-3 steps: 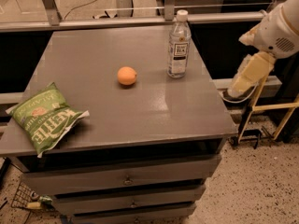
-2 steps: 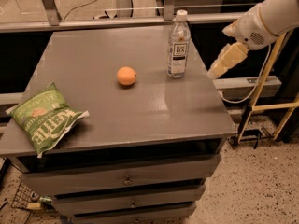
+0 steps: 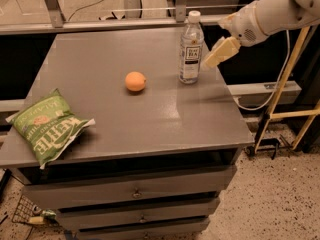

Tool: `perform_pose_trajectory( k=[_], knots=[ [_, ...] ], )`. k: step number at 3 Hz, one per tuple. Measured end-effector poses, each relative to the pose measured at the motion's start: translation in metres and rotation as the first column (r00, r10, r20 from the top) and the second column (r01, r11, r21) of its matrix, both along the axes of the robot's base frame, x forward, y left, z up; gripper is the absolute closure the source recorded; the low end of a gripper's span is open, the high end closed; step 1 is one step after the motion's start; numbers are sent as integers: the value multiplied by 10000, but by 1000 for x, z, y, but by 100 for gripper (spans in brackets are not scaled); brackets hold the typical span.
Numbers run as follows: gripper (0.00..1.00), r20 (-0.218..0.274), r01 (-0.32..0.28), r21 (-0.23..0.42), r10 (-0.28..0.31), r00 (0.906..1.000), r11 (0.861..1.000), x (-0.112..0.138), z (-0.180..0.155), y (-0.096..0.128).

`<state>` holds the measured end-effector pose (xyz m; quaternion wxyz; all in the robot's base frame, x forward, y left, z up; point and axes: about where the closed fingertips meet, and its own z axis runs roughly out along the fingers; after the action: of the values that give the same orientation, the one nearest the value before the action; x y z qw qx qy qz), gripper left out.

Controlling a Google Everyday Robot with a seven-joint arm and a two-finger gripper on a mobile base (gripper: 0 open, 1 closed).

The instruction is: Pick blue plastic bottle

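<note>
The blue plastic bottle [image 3: 191,48] stands upright near the back right of the grey cabinet top [image 3: 130,114]. It is clear, with a white cap and a white label bearing a dark square. My gripper [image 3: 216,55] hangs from the white arm that comes in from the upper right. It is just right of the bottle, level with its label, a small gap away and not touching it.
An orange [image 3: 135,81] lies left of the bottle. A green chip bag [image 3: 46,127] lies at the front left corner. Drawers sit below the top. A yellow-legged frame [image 3: 290,99] and cables stand to the right on the speckled floor.
My arm has swung up and left, from beside the cabinet's right edge to over its back right corner, close to the bottle. The bottle, orange and chip bag have not moved.
</note>
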<state>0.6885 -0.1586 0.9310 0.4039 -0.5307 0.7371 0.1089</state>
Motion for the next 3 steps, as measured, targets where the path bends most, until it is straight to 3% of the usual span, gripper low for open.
perform_pose_trajectory(
  k=[2,3],
  knots=[
    [0,25,-969,799,970,9953,9921,20,-5,43],
    [10,-65,-1149,894,1159,9932,9894,22,-7,52]
  ],
)
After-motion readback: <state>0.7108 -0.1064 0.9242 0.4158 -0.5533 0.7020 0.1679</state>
